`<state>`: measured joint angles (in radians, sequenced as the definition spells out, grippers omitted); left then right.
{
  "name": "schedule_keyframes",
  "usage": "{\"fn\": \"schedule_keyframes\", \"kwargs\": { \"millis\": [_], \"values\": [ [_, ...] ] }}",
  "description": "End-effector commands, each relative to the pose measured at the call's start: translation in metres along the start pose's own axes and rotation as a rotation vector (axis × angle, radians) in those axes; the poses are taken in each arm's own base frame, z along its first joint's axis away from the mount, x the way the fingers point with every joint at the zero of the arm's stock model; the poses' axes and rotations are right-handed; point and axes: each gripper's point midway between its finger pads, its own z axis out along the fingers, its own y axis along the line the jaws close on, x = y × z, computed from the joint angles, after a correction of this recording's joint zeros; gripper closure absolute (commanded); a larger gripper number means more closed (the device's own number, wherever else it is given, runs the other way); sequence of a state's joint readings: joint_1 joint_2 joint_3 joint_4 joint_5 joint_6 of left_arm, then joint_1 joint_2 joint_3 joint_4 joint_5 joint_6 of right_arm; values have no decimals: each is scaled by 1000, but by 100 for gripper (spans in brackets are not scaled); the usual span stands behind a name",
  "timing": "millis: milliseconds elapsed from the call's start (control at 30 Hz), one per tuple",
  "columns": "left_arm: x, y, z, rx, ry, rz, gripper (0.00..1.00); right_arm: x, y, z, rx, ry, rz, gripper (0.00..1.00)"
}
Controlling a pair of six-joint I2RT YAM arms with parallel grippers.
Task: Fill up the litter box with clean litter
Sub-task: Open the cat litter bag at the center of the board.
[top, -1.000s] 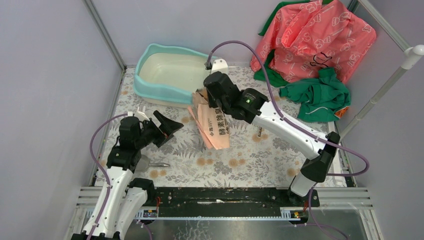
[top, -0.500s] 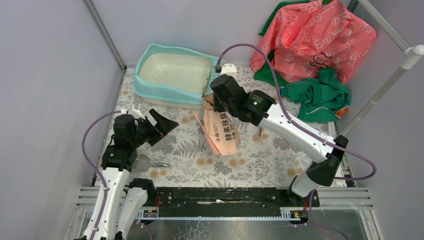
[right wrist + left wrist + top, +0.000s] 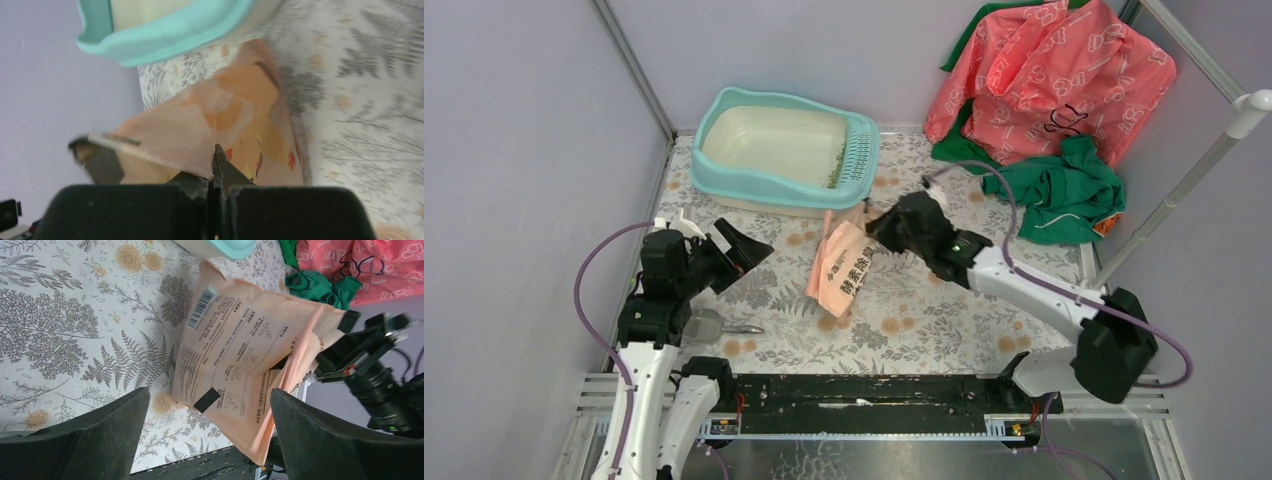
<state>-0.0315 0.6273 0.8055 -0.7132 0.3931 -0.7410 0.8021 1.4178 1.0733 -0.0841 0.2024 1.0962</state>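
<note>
top external view has the litter box (image 3: pixel 754 188) at the far left corner of the desk (image 3: pixel 924 322), its grille end toward the middle, with a few green grains of clean litter (image 3: pixel 835 172) inside by that grille. the right pincer (image 3: pixel 879 222) is clamped tight on the upper edge of the peach paper bag (image 3: pixel 842 272), just off the box's near right corner, and the bag slants down toward the desk's middle. the left pincer (image 3: pixel 742 248) is spread wide with nothing in it, over the near left part of the desk, well apart from the bag.
</note>
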Motion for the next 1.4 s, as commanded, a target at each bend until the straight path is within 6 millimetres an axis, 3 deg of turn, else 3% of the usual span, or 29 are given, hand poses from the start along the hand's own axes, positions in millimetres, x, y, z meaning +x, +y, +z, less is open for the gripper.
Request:
{"fn": "schedule_keyframes", "kwargs": {
  "millis": [0,67,167,267,433,600,767,867,1067,1200,1367],
  "values": [
    [-6,-3,1,12,-15,11,2,-28,-9,-28,-144,-56,275,100],
    [-5,-3,3,18,-11,3,2,-28,-49,-34,-95,-66,290,100],
    [-2,-4,8,40,4,-11,2,-31,-89,-41,-54,-40,269,100],
    [2,-5,13,64,25,-28,2,-20,-113,-45,-34,25,230,100],
    [9,-1,15,68,39,-39,4,18,-150,-51,1,123,182,100],
    [22,1,20,73,64,-46,6,30,-183,-65,56,93,167,100],
    [49,-12,41,56,136,3,7,9,-190,-86,116,-8,81,100],
    [80,-31,55,59,200,70,7,1,-195,-92,158,-43,42,100],
    [131,-46,77,68,300,100,7,18,-216,-90,169,-20,72,99],
    [152,-45,79,70,330,94,8,21,-204,-84,6,-47,129,99],
    [185,-46,79,78,390,104,30,21,-190,-77,-126,-62,164,100]
  ]
}}
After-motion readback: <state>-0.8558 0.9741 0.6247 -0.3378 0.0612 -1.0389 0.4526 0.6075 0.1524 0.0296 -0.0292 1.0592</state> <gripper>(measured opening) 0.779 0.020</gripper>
